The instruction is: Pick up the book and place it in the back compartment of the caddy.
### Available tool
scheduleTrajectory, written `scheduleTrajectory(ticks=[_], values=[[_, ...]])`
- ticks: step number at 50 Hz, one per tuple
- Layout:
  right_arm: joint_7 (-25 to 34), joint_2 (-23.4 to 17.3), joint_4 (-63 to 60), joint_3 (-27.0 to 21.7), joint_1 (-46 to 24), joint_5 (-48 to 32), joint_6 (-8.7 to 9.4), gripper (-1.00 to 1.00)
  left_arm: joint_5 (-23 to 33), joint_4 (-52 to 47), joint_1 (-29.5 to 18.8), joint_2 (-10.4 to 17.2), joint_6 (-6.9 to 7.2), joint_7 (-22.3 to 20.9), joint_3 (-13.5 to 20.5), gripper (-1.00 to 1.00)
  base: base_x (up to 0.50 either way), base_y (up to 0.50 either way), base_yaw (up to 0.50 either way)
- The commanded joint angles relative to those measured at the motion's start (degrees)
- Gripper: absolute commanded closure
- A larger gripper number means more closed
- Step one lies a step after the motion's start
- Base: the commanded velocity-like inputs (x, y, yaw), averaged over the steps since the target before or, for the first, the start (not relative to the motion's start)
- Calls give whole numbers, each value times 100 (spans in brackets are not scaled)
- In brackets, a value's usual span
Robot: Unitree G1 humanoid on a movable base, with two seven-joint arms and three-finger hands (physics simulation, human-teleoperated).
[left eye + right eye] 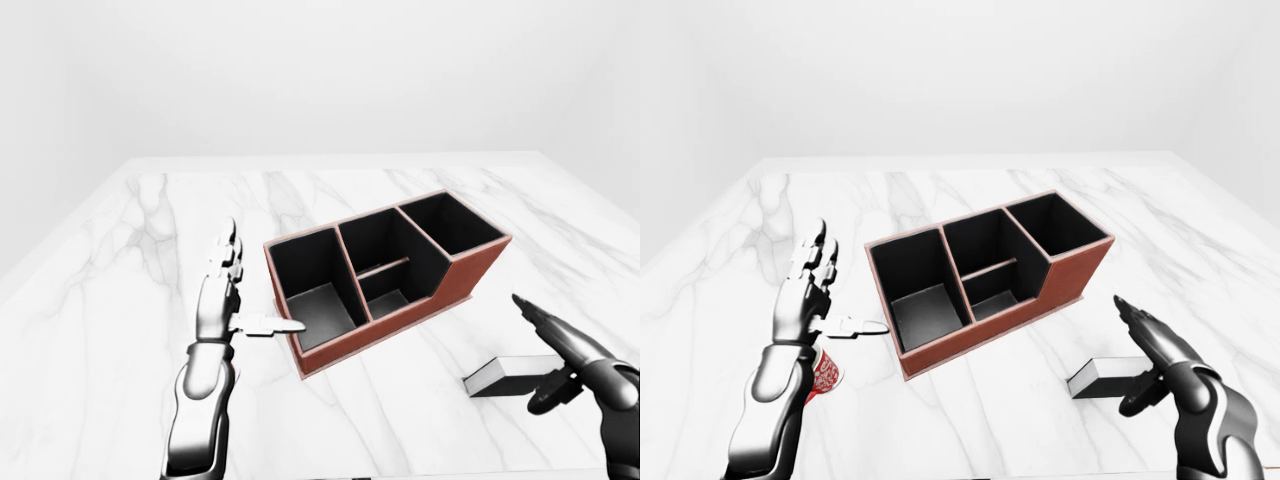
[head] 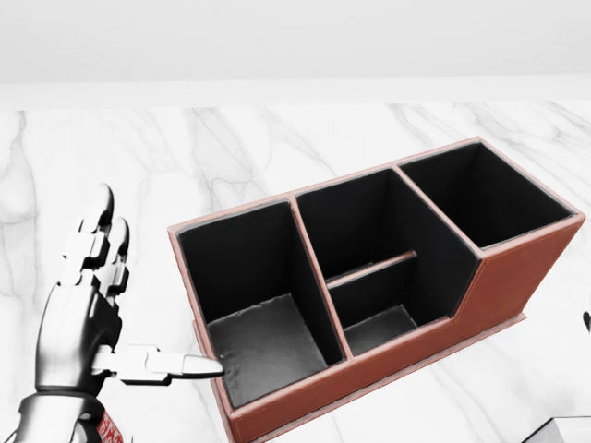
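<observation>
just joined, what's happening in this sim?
A humanoid stands at a white marble table holding a red-brown leather caddy with black compartments, all empty. Its dark right hand hangs open right by the dark, white-edged book lying flat at lower right; whether it touches is unclear. The silver left hand is open beside the caddy's left end, holding nothing. No grasp yet.

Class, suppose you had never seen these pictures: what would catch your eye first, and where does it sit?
The reddish-brown caddy with its black, empty compartments stands mid-picture on the white marble table. The silver left hand is open at its left, thumb pointing toward the caddy's wall. At lower right the dark right hand hangs open over the book lying flat.
</observation>
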Motion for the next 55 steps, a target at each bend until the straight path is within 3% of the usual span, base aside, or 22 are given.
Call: scheduleTrajectory(ticks=[1,27,29,30,43,55], values=[[-134,-56,159,56,-41,-13,0,-100,8,52,-1,0,0,2,-2,-100,0,0,0],[-290,-76,369,156,-17,-61,0,-100,6,38,-8,3,0,5,10,-100,0,0,0],[-278,-72,369,155,-8,-45,0,54,7,38,-8,3,0,5,11,-100,0,0,0],[-268,-73,363,149,-7,-30,0,100,4,27,-6,3,0,2,11,-100,0,0,0],[-297,-66,387,166,-15,12,0,100,7,15,-6,2,0,5,9,-100,0,0,0],[123,94,-377,-17,45,174,0,100,7,24,-4,1,0,4,5,-100,0,0,0]])
